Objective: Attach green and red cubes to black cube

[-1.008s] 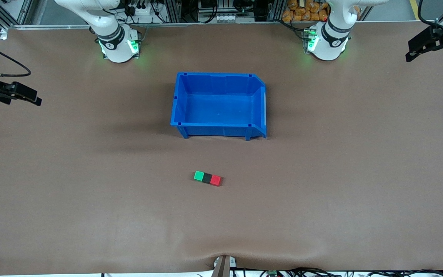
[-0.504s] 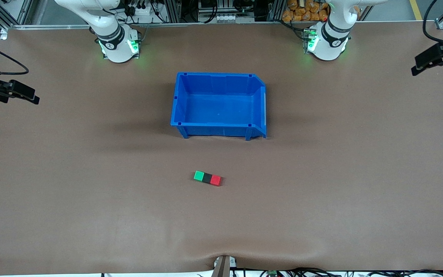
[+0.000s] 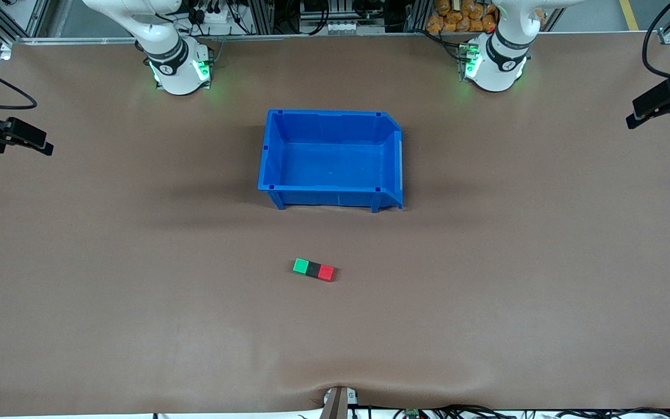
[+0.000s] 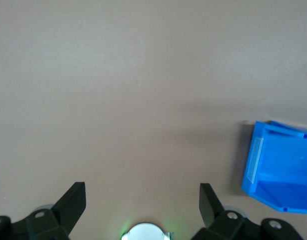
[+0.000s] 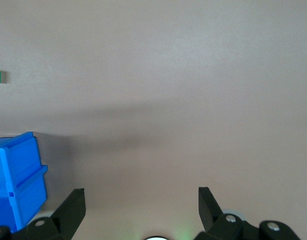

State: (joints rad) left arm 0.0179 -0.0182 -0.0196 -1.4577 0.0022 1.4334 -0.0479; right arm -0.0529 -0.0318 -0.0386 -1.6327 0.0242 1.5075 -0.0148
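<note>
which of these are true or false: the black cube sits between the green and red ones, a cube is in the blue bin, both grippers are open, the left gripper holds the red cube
1. The black cube sits between the green cube and the red cube, touching both: true.
2. A cube lies in the blue bin: false; all three lie on the table, nearer the front camera than the bin.
3. The left gripper and the right gripper are open: true.
4. The left gripper holds the red cube: false; it holds nothing.
</note>
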